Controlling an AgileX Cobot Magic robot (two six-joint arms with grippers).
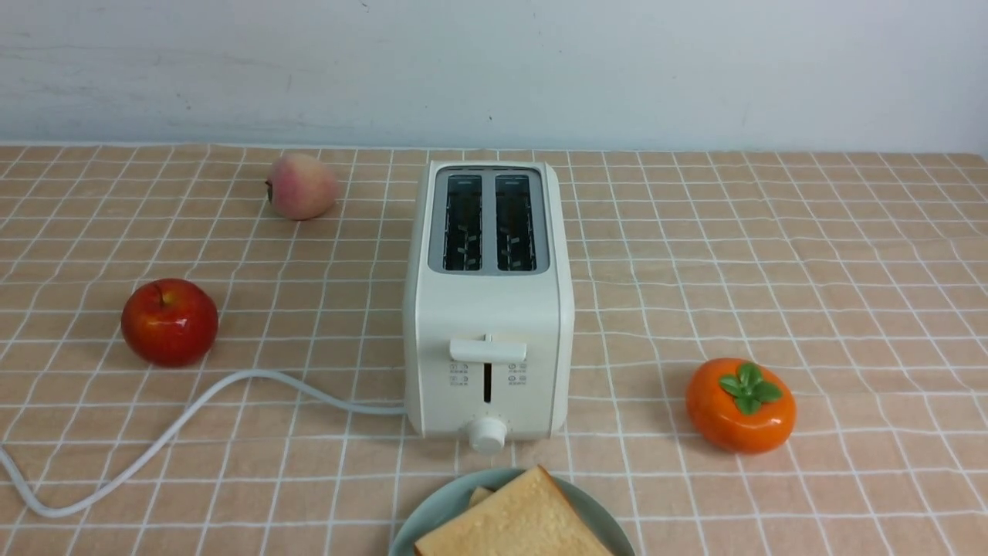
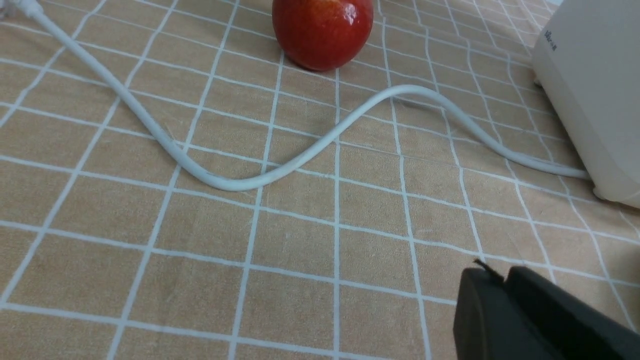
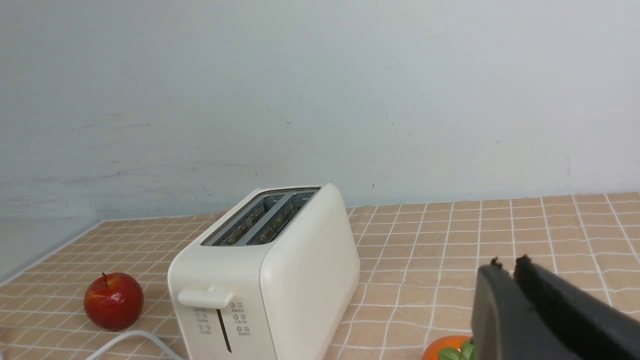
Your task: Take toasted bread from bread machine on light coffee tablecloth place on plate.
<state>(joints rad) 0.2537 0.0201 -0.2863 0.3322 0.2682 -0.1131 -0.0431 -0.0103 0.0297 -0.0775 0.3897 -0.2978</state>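
pale blue-grey wall fills the upper part of the front view, above the tablecloth (image 1: 772,255) with its white grid. the bread machine (image 1: 488,309) stands at centre frame, both slots dark and empty, lever (image 1: 488,350) up. the toasted bread (image 1: 517,519) lies on the plate (image 1: 432,516) at the bottom centre edge, one slice over another whose corner just peeks out. judging from this, both slices are already delivered and the task looks finished or nearly so; what remains seems only to keep the arms clear of the plate. neither arm shows in the front view. the left wrist view shows the left gripper (image 2: 502,280) low in the lower right of its frame, fingers pressed together and holding nothing, near the power cord (image 2: 280,170) and the red apple (image 2: 322,30). the right wrist view shows the right gripper (image 3: 507,272) likewise closed and empty, high over the table and short of the orange persimmon (image 3: 445,348), and looks into the empty slots from the side. only the front view shows the plate, the toast and the peach (image 1: 301,185) at upper left.
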